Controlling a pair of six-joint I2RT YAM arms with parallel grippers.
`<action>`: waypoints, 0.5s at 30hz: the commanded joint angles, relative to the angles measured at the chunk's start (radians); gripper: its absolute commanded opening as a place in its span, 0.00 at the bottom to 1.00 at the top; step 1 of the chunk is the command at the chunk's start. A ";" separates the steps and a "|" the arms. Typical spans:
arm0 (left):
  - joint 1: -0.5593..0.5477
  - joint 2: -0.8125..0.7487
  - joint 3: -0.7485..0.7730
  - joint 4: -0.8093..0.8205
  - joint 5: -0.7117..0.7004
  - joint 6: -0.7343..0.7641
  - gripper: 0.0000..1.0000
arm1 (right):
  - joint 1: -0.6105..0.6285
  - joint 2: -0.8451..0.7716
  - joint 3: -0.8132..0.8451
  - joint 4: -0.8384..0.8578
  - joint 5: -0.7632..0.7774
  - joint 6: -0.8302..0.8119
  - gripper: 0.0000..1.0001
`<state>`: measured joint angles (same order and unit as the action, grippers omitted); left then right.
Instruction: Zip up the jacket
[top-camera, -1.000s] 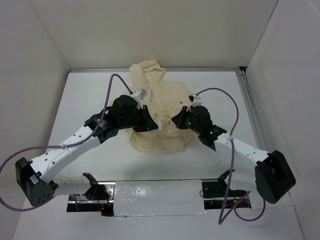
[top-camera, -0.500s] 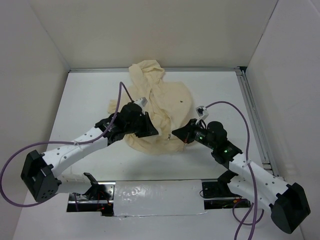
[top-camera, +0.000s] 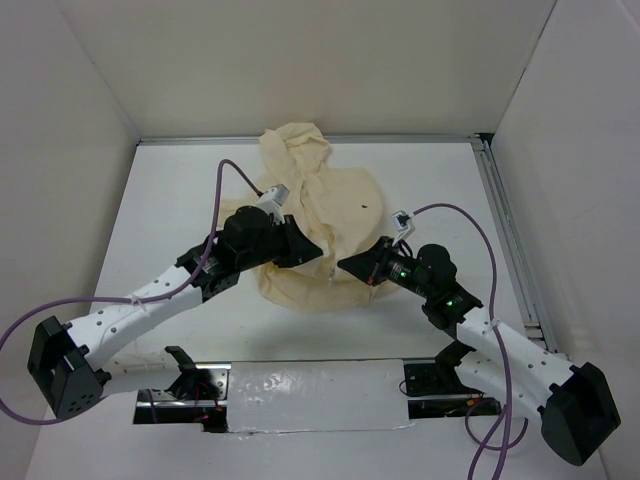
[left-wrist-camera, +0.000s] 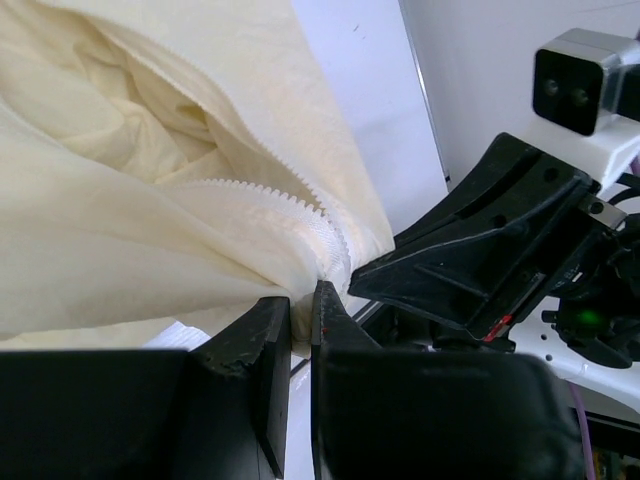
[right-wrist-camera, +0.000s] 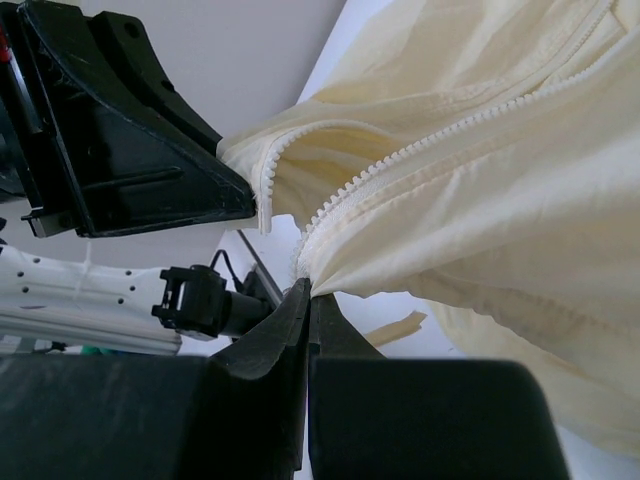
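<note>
Left tool (left-wrist-camera: 302, 306) on jacket (left-wrist-camera: 120, 235) zipper edge (left-wrist-camera: 265, 192)

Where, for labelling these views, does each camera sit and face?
Top external: above, behind the robot, looking down on the crumpled cream fabric jacket, left arm and right arm.
Left wrist: left arm, facing the zipper teeth; left gripper pinches the hem.
Right wrist: right arm, facing those teeth; right gripper pinches fabric.
Shared: teeth, each other's gripper.

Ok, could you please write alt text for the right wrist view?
The right tool is shut on the cream jacket at its zipper edge. The open zipper teeth run to the upper right, and the black left tool pinches the other edge.
</note>
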<state>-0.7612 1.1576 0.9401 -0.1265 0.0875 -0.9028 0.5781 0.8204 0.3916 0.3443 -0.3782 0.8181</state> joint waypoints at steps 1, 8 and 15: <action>-0.007 -0.032 -0.018 0.106 0.027 0.051 0.00 | 0.002 0.003 0.033 0.061 0.008 0.049 0.00; -0.032 -0.065 -0.078 0.195 0.008 0.108 0.00 | -0.003 -0.013 0.042 0.045 0.048 0.061 0.00; -0.044 -0.085 -0.119 0.243 0.000 0.157 0.00 | -0.009 0.009 0.078 -0.002 0.035 0.050 0.00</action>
<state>-0.7952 1.1049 0.8295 0.0250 0.0929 -0.7898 0.5762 0.8238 0.4133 0.3332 -0.3473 0.8677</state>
